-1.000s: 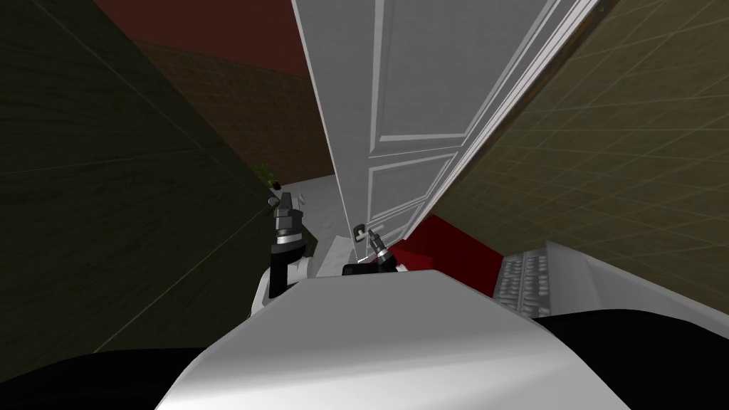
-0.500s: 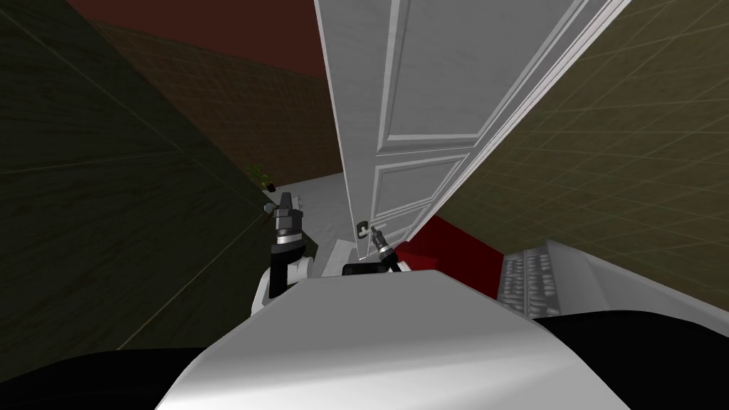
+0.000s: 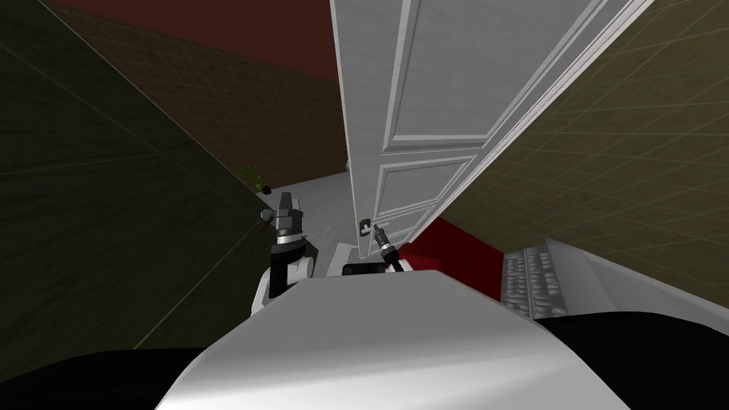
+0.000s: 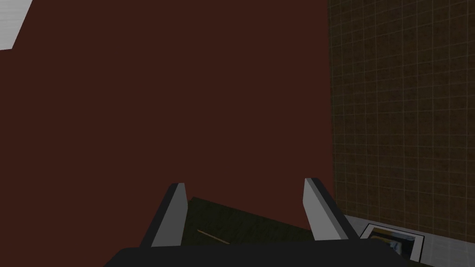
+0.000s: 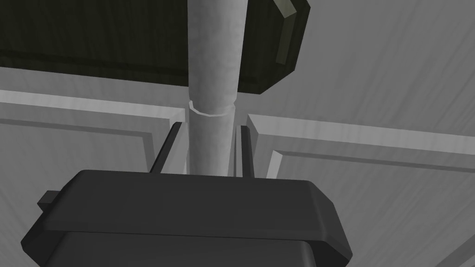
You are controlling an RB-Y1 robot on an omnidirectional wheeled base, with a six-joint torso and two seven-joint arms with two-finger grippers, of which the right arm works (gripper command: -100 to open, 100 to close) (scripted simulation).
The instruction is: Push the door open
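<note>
R hand [image 5: 209, 150] clenched on door handle [image 5: 214, 69] — door [image 3: 441, 85] swung further right vs 1s ago, opening progressing; L hand [image 4: 243, 185] released.

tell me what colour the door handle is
Light grey. The door handle shows best in the right wrist view.

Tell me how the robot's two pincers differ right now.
The left pincer is open, its fingers wide apart; the right pincer is shut on the door handle. The left pincer holds nothing and stands apart from the white door; the right pincer is close against it. Both have two thin grey fingers on a dark box.
</note>
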